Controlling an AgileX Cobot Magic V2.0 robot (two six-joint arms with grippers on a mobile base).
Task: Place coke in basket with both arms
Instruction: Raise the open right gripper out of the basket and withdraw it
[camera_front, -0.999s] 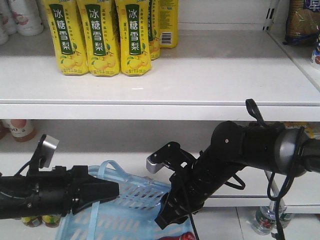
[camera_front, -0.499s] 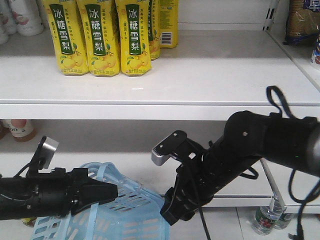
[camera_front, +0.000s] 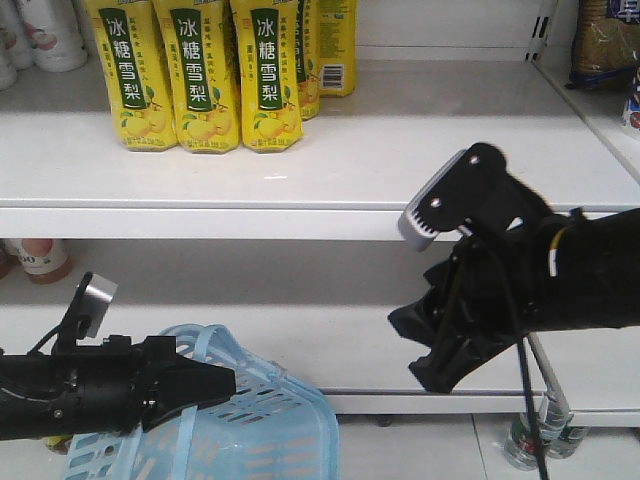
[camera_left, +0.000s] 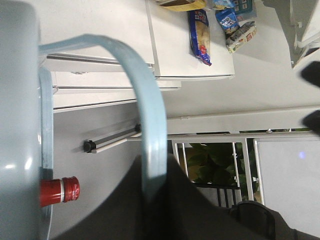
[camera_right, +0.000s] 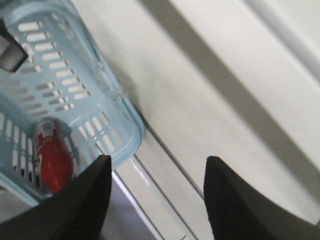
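1. The right gripper has its jaws spread wide, holding nothing.
2. Below lies the basket, the coke inside.
3. The left gripper reaches to the basket's handle; its jaw state is unclear.
4. Yellow cartons stand on the shelf beyond.

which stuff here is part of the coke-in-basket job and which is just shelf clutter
Job:
coke, lying inside the basket
basket, handle held by the left end effector
right end effector, open and empty

Clutter:
yellow cartons
snack packets
bottles near the floor
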